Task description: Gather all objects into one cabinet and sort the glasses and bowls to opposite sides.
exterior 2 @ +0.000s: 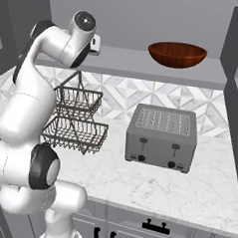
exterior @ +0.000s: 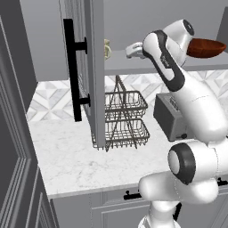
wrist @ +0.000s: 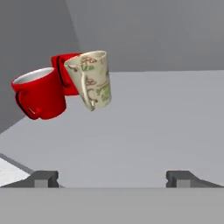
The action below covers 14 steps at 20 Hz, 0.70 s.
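Glossy red cups [wrist: 41,94] and a glazed-looking cream patterned cup [wrist: 92,78] stand on the matt grey shelf [wrist: 144,122], the bowl [exterior 2: 177,54] there looks like polished wood, and below it sit a brushed-metal toaster [exterior 2: 162,137], wire basket rack [exterior 2: 76,121] and veined marble counter [exterior: 75,160].

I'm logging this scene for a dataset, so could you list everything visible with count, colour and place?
Cups: two red, one cream patterned cup, clustered at the shelf's left end; the cream one is upright.
Bowl: one, dark reddish-brown, right side of the shelf.
Cabinet shelf: one, grey, above the counter.
Cabinet door: one, grey, black bar handle, open.
Wire basket rack: one, dark, two tiers, on the counter.
Toaster: one, grey, on the counter.
Counter: white marble.
Gripper: open, empty, facing the cups.
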Motion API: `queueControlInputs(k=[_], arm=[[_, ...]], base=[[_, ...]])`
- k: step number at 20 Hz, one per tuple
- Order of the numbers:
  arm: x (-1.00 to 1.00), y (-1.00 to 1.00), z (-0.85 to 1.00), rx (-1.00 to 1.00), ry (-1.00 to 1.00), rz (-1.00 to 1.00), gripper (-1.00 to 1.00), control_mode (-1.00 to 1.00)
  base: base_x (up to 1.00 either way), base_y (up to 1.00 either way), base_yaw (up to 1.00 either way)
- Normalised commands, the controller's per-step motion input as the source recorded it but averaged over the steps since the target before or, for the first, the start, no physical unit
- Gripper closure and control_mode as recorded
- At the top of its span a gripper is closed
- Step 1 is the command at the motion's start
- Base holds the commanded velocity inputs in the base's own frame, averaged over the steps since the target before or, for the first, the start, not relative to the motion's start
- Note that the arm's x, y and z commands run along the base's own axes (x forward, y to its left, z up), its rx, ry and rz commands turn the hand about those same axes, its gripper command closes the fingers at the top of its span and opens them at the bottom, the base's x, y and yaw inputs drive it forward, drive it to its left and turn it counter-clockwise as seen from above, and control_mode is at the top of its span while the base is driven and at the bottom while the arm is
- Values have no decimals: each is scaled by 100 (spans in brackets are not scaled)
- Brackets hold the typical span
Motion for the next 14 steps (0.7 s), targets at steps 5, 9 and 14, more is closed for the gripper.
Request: queueControlInputs(k=[5,9,14], arm=[[-94,-69,0,1,0,-27,-100,-100],[-94,-57,10,0,0,-29,-100,-100],[-95,-52,16,0,2,-29,-100,-100]], base=[[0,0,0],[0,0,0],[0,0,0]])
